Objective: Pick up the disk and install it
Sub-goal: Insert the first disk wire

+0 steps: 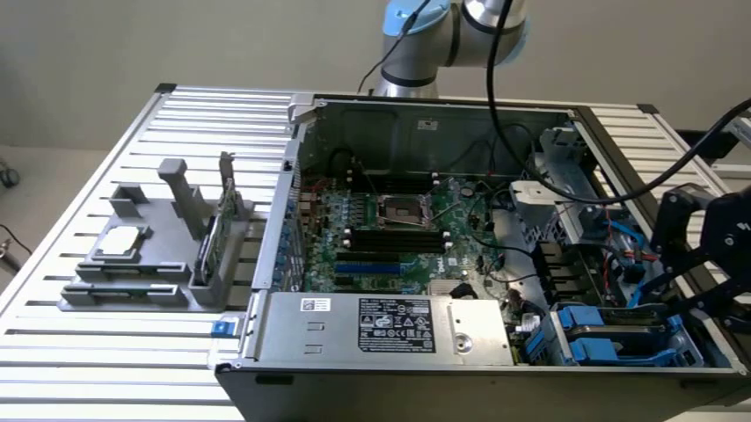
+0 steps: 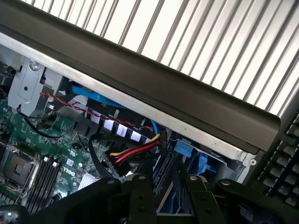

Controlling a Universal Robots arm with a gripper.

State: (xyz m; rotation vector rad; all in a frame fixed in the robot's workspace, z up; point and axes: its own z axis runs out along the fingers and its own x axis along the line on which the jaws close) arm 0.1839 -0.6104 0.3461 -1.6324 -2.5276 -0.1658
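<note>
Inside the dark grey computer case, a green motherboard carries black and blue slots. The drive carriers are blue, the cables red, yellow and black. The gripper is black, the ribbed surface white, and the power supply silver, black-labelled.

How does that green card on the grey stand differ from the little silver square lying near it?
The green card stands upright on its edge; the silver square lies flat. The card is long, thin and green; the square is compact and silver. Both rest on the same grey stand on the slatted table.
</note>
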